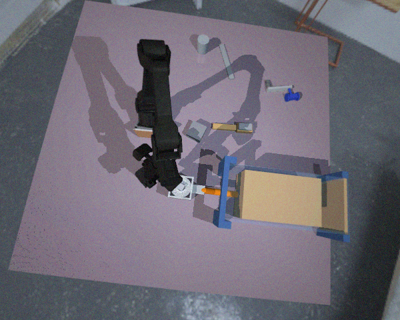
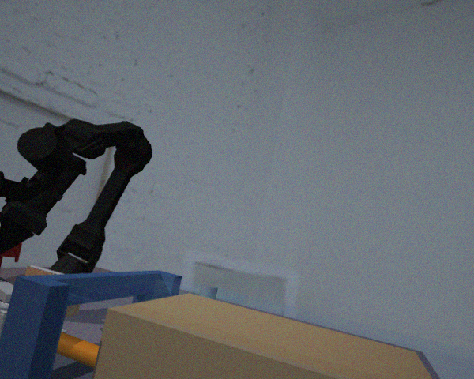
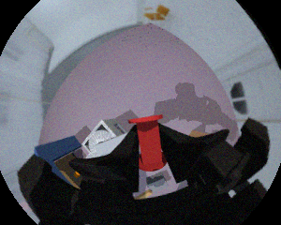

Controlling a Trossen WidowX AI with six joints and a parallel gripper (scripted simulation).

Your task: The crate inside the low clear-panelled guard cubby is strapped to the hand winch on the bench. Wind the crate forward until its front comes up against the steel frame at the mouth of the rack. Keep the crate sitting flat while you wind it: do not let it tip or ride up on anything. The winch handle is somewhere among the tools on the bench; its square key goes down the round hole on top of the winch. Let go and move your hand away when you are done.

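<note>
My jaws are clamped on the red winch handle [image 3: 150, 144], which shows between them in the wrist view, its flat top pointing away from me. I am bent low over the white winch [image 1: 181, 188] on the pink desk [image 1: 90, 223], so the handle seems to be seated in the winch or very near it; my own wrist hides the hole from above, and I cannot tell for certain. The orange strap [image 1: 215, 191] runs from the winch through the blue steel frame [image 1: 224, 193] to the tan crate [image 1: 279, 196]. The crate sits flat inside the clear-panelled guard cubby [image 1: 335, 203], with its front close behind the frame; a narrow dark strip there suggests it is not quite up against it. I judge that finding, picking up and bringing the handle are done and that winding is in hand. What remains is closing that last gap without tipping the crate, then releasing the handle and drawing away. The other tools, among them a blue clamp [image 1: 291, 96], lie well apart.
</note>
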